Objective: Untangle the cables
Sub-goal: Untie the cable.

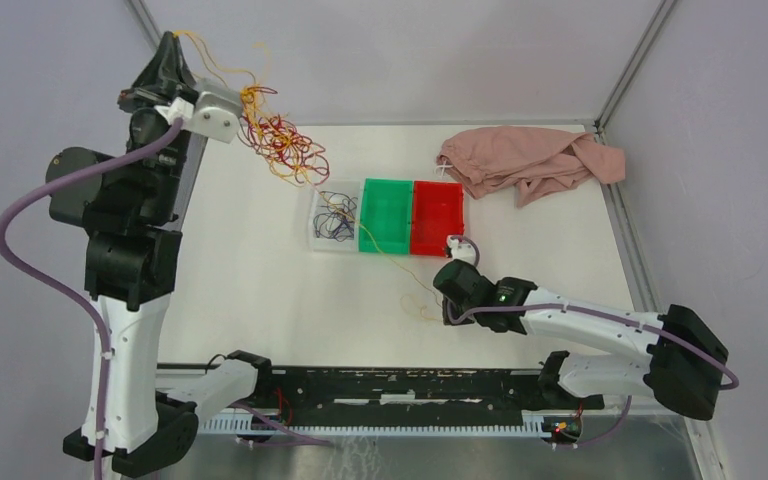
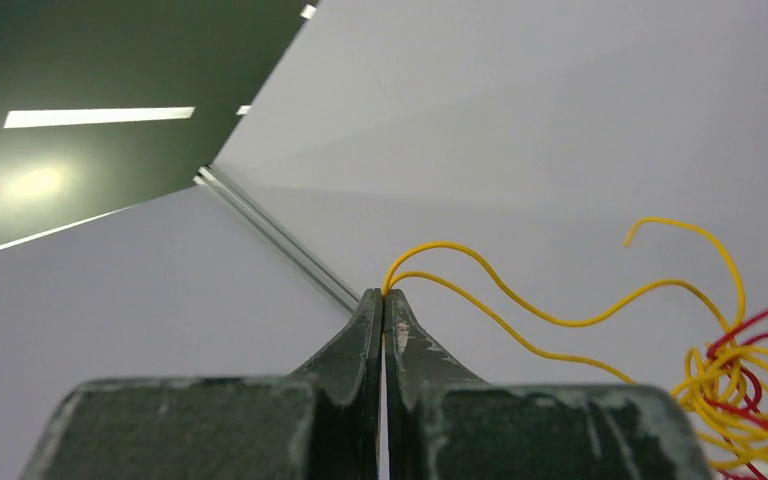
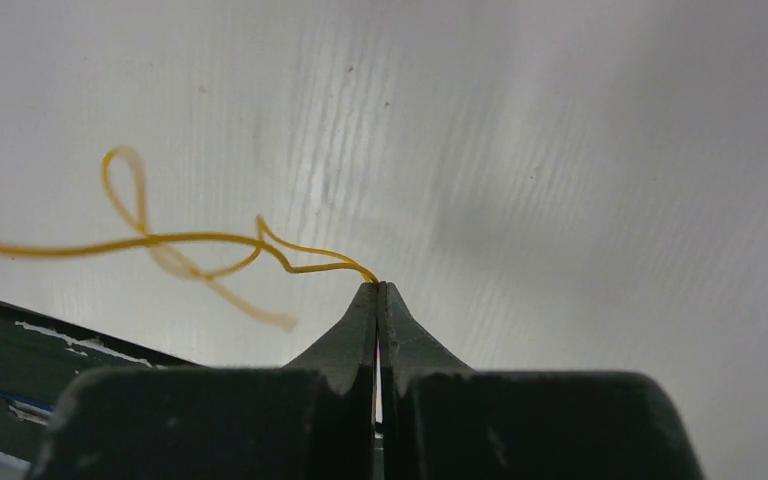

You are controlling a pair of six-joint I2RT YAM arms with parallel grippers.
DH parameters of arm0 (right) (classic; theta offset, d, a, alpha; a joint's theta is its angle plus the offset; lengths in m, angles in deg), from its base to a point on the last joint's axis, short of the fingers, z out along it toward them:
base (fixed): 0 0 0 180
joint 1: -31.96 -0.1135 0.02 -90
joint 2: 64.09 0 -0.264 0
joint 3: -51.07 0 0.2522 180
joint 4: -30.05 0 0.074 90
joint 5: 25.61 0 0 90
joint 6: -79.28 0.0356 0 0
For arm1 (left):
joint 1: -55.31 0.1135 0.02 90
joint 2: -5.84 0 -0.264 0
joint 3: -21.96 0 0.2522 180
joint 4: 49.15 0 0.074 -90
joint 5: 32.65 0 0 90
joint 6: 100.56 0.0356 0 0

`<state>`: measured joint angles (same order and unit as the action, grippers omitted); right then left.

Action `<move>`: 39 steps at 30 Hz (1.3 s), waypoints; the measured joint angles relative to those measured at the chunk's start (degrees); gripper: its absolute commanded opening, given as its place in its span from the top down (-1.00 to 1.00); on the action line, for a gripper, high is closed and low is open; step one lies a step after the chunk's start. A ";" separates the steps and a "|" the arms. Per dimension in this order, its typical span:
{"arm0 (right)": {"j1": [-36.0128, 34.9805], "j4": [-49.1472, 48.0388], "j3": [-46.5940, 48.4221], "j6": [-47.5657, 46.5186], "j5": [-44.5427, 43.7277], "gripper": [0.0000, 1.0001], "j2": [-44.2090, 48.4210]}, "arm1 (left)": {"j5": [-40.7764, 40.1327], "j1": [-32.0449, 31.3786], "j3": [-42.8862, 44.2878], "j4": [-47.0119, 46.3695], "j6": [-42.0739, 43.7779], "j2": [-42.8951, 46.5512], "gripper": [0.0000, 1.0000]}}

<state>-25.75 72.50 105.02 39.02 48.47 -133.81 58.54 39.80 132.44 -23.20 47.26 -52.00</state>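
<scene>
My left gripper is raised high at the back left, shut on two yellow cable strands at its tips. A tangle of red and yellow cables hangs from it above the table; it shows at the right edge of the left wrist view. My right gripper is low over the table at front centre, shut on one yellow cable partway along at its tips. That strand runs back toward the green tray. Dark cables lie in a clear tray.
A clear tray, a green tray and a red tray stand side by side mid-table. A pink cloth lies at the back right. A black rail runs along the front edge. Walls enclose the back and sides.
</scene>
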 measured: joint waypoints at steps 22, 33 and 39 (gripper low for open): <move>12.33 15.63 -6.51 6.08 -5.60 1.00 20.68 | -8.72 0.00 8.59 -25.24 -2.38 -5.66 0.94; 18.73 20.09 -11.08 8.41 -4.44 1.00 28.13 | -10.80 0.00 17.70 -28.68 1.42 -10.82 0.94; 19.50 17.62 -10.29 7.17 -1.11 1.00 27.74 | -0.52 0.02 2.82 -19.15 -1.42 0.13 0.94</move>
<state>-6.26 90.12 94.72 46.19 47.35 -106.07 58.02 39.83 135.26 -42.35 45.84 -51.87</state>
